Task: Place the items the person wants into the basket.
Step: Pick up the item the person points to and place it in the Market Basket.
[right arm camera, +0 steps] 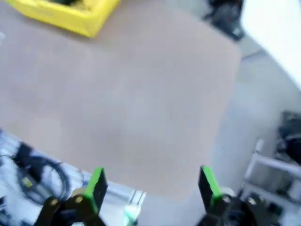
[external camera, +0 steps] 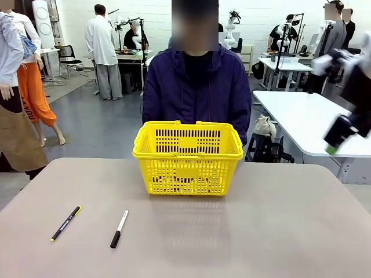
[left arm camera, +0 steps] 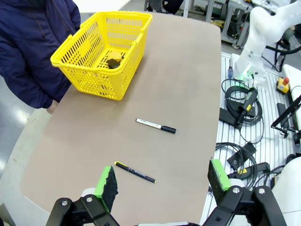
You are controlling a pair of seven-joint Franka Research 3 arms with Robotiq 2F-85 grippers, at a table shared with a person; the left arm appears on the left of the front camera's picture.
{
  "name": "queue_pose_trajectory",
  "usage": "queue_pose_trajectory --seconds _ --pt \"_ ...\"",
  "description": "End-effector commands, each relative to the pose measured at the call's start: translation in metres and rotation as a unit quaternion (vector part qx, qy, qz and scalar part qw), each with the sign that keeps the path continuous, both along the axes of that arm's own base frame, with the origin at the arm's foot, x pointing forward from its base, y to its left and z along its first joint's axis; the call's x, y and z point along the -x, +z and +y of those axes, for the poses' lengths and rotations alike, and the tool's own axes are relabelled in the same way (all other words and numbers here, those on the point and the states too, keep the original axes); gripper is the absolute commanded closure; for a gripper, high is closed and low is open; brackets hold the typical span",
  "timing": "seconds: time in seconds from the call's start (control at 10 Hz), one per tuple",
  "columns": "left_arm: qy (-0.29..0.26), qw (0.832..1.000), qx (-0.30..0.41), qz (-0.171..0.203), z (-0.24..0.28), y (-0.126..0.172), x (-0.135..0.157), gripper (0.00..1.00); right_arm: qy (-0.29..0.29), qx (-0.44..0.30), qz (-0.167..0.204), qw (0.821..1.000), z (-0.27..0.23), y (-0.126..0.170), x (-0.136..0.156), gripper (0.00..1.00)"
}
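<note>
The yellow basket (external camera: 187, 155) stands at the table's far middle, right in front of the person (external camera: 197, 87) in the dark jacket. Seen in the left wrist view, one small yellow-and-dark item (left arm camera: 114, 60) lies on the floor of the basket (left arm camera: 87, 67). My left gripper (left arm camera: 162, 179) hangs open high above the table's near edge, nothing between its green pads (left arm camera: 107, 181). My right gripper (external camera: 331, 147) is a blur off the table's right side. Its own view shows it (right arm camera: 152, 186) open and empty, with a corner of the basket (right arm camera: 70, 16) far off.
A black pen with a yellow clip (external camera: 65, 223) and a white-and-black marker (external camera: 119, 228) lie on the near left of the table (external camera: 278, 220). Cables (left arm camera: 242, 106) and the other arm's base (left arm camera: 263, 33) sit beyond the table's edge. A white table (external camera: 301, 116) stands at the right.
</note>
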State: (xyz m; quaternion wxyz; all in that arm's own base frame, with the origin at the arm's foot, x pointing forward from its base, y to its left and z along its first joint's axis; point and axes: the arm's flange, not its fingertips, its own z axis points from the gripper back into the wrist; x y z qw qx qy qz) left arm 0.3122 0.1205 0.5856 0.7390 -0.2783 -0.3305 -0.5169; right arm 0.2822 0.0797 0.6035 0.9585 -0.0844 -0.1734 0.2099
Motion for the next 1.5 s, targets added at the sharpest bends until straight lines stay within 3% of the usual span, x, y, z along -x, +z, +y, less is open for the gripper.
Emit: queue_pose_trajectory --seconds 0.0,0.3,0.4,0.5,1.3,1.4 --pt "-0.005 1.000 0.008 -0.005 0.000 0.001 0.000 0.00 -0.057 -0.056 0.015 0.997 -0.024 -0.010 -0.014 0.00" --pt "-0.005 1.000 0.008 -0.005 0.000 0.001 0.000 0.00 -0.096 -0.120 0.026 0.988 -0.056 -0.013 -0.037 0.00" --pt "-0.005 1.000 0.008 -0.005 0.000 0.001 0.000 0.00 -0.137 -0.130 0.036 0.981 -0.060 -0.014 -0.048 0.00" --pt "-0.005 1.000 0.008 -0.005 0.000 0.001 0.000 0.00 -0.081 -0.092 0.028 0.992 -0.061 -0.017 -0.021 0.00" --pt "-0.005 1.000 0.008 -0.005 0.000 0.001 0.000 0.00 -0.084 -0.097 0.025 0.991 -0.057 -0.012 -0.022 0.00" --pt "-0.005 1.000 0.008 -0.005 0.000 0.001 0.000 0.00 0.028 -0.154 0.077 0.985 -0.093 0.016 -0.005 0.00"
